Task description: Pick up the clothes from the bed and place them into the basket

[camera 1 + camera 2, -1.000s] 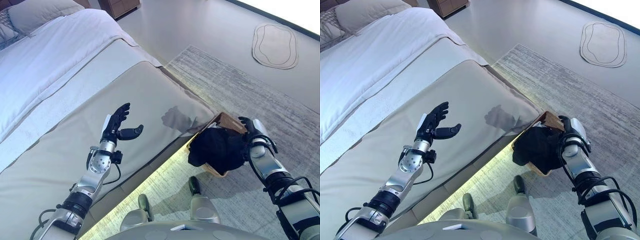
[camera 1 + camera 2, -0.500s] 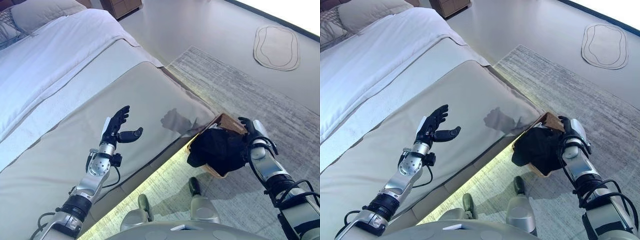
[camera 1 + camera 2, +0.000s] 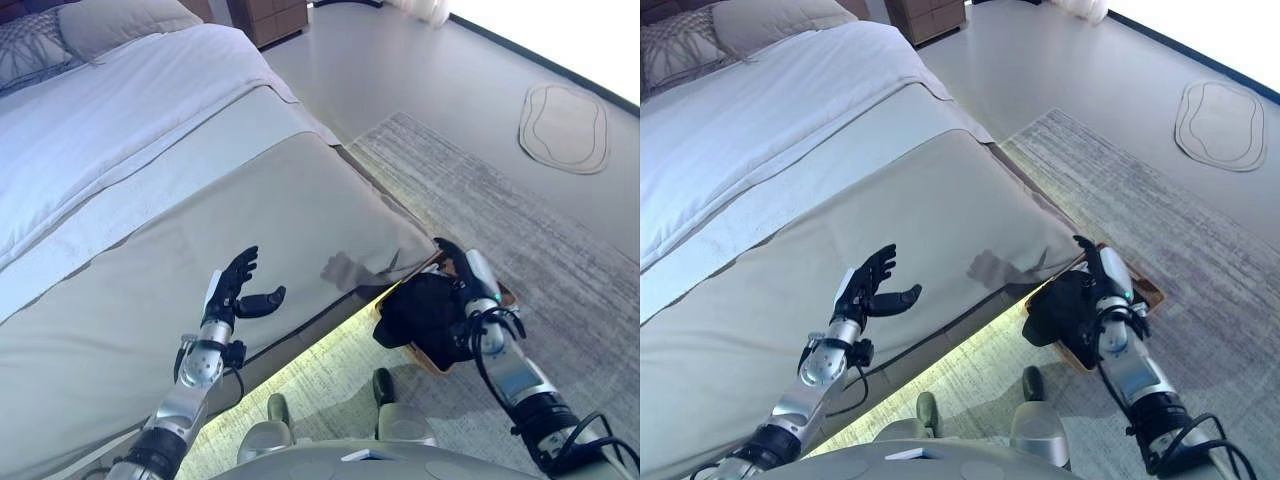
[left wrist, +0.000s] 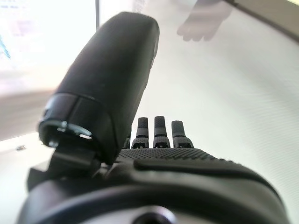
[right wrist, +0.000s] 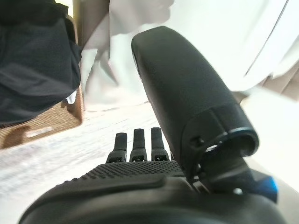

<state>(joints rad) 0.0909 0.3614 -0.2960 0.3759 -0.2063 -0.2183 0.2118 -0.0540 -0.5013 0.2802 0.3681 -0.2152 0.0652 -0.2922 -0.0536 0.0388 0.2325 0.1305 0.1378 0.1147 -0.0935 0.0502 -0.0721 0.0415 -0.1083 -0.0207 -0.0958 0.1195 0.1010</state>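
Dark clothes [image 3: 420,310] lie heaped in a brown woven basket [image 3: 505,297] on the rug at the foot of the bed. My right hand [image 3: 458,268] is open, fingers straight, just above the clothes and the basket's far edge. The right wrist view shows its palm [image 5: 140,186] and thumb, with the dark clothes [image 5: 32,79] and the basket's wall [image 5: 42,126] past them. My left hand [image 3: 235,290] is open and empty above the beige bed cover [image 3: 150,260]. The left wrist view shows its palm [image 4: 154,177] over that cover [image 4: 233,93].
A white duvet [image 3: 120,110] and pillows [image 3: 120,20] lie further up the bed. A grey rug [image 3: 520,210] covers the floor under the basket. A small oval mat [image 3: 565,128] lies far right. Wooden furniture [image 3: 275,15] stands at the back.
The whole view has shifted. My right hand has moved from the basket's right side to over the dark clothes, nearer the bed. My left hand stays open above the cover.
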